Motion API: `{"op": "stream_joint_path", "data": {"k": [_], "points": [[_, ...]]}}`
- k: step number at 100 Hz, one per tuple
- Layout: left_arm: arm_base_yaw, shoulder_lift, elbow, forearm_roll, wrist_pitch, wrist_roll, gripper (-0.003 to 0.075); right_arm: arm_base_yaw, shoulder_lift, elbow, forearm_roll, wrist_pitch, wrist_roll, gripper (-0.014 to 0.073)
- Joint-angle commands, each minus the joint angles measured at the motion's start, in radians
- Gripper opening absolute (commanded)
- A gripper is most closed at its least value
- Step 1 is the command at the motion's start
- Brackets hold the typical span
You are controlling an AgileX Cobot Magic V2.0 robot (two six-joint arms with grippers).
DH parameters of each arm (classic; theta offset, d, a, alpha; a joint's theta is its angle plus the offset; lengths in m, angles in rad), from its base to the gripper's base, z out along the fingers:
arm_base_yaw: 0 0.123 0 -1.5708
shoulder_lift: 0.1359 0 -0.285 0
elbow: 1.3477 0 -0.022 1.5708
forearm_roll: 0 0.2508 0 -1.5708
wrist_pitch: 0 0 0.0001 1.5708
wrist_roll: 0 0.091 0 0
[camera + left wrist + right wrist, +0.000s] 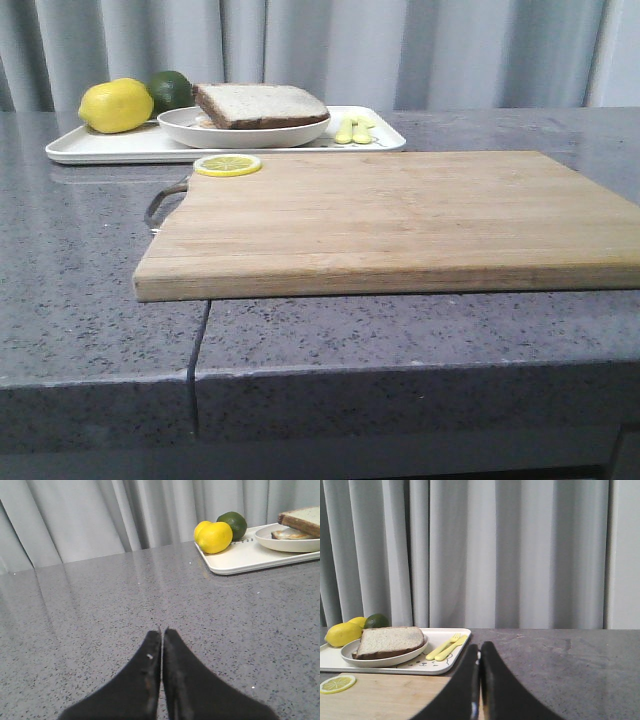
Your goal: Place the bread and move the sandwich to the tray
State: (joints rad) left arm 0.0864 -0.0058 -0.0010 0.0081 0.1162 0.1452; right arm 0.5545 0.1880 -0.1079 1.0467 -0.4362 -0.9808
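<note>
On the tray (100, 148) at the far left, a lemon (115, 106) half hides a lime (170, 88); beside them the sandwich (260, 104) sits in its dish (240, 133), bread covering the filling. Both the left gripper (162, 630) and the right gripper (479, 647) are pressed closed, empty.

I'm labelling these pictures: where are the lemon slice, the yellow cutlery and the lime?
lemon slice (227, 165): front view, its pale centre.
yellow cutlery (446, 647): right wrist view, the handles.
lime (233, 524): left wrist view, its rounded front.

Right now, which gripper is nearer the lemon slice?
Right, probably. The right gripper hangs shut with the lemon slice on the cutting board in its view; the left gripper, shut, shows only bare counter nearby.
</note>
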Motion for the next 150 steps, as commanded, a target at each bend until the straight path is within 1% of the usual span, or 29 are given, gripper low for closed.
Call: {"op": "stream_joint_path", "data": {"k": [1,13,22,27,39,45,55,67,82,150], "points": [[-0.007,-0.031,0.016,-0.001,-0.084,-0.007,-0.002,-0.11,0.0,0.005,-0.251,0.069,0.229,-0.007],[-0.007,-0.031,0.016,-0.001,-0.084,-0.007,-0.002,-0.229,-0.048,0.026,-0.552,0.204,0.462,-0.007],[-0.007,-0.031,0.016,-0.001,-0.084,-0.007,-0.002,-0.316,-0.076,0.026,-0.705,0.299,0.637,-0.007],[-0.007,-0.031,0.016,-0.001,-0.084,-0.007,-0.002,-0.36,-0.097,0.026,-0.774,0.341,0.732,-0.007],[-0.007,-0.031,0.016,-0.001,-0.084,-0.007,-0.002,-0.452,-0.144,0.026,-0.903,0.41,0.88,-0.007],[-0.007,-0.031,0.016,-0.001,-0.084,-0.007,-0.002,-0.477,-0.165,0.028,-0.948,0.436,0.928,-0.007],[-0.007,-0.031,0.016,-0.001,-0.084,-0.007,-0.002,-0.504,-0.201,0.05,-1.014,0.436,0.991,-0.007],[-0.007,-0.031,0.016,-0.001,-0.084,-0.007,-0.002,-0.516,-0.218,0.091,-1.038,0.436,1.04,-0.007],[-0.007,-0.031,0.016,-0.001,-0.084,-0.007,-0.002,-0.516,-0.218,0.137,-1.036,0.419,1.043,-0.007],[-0.007,-0.031,0.016,-0.001,-0.084,-0.007,-0.002,-0.516,-0.218,0.137,-1.037,0.428,1.043,-0.007]]}}
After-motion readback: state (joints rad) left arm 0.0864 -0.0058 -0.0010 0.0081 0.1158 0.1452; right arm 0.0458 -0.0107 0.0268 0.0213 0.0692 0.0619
